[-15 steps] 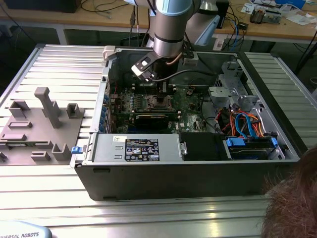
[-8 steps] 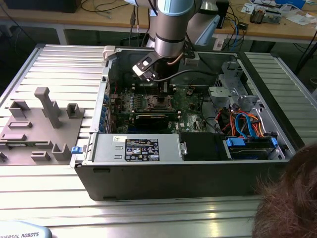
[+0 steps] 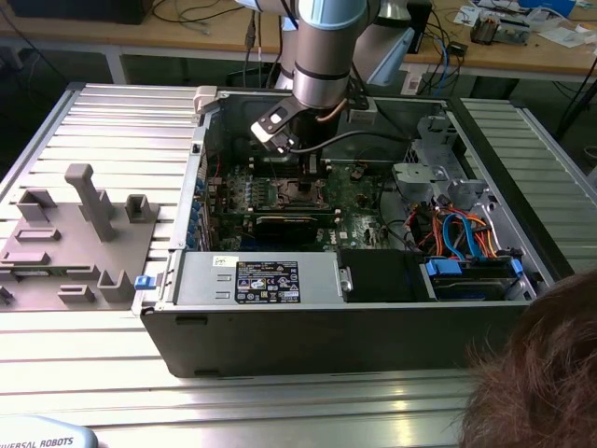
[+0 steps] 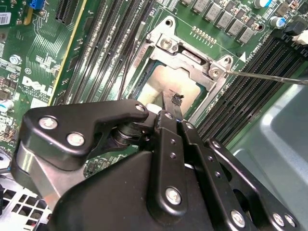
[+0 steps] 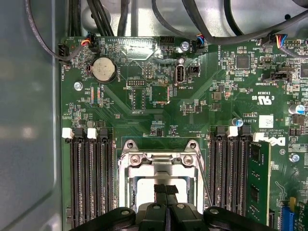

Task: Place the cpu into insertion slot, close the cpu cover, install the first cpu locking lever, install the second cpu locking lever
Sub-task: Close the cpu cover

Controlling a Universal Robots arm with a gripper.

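Note:
My gripper (image 5: 166, 195) hangs over the insertion slot (image 3: 297, 194) in the middle of the green motherboard (image 5: 159, 96), inside the open computer case. Its two black fingers (image 4: 175, 103) are pressed together, shut, with nothing visible between them, and the tips sit at or just above the chip. The cpu (image 4: 161, 82) lies in the slot, its dull silver top showing through the window of the cpu cover (image 5: 159, 161). That cover lies flat around it. A thin metal locking lever (image 4: 267, 77) sticks out sideways from the socket, and another lever (image 5: 205, 185) runs along one side.
Black memory slots (image 5: 91, 183) flank the socket, one of them holding a green memory stick (image 5: 255, 178). Cables (image 5: 192, 19) cross behind the board. The power supply (image 3: 266, 280), drive bay (image 3: 466, 275) and case walls hem the board in. A grey fixture tray (image 3: 75, 233) lies at the exterior view's left, a person's head (image 3: 546, 373) at its lower right.

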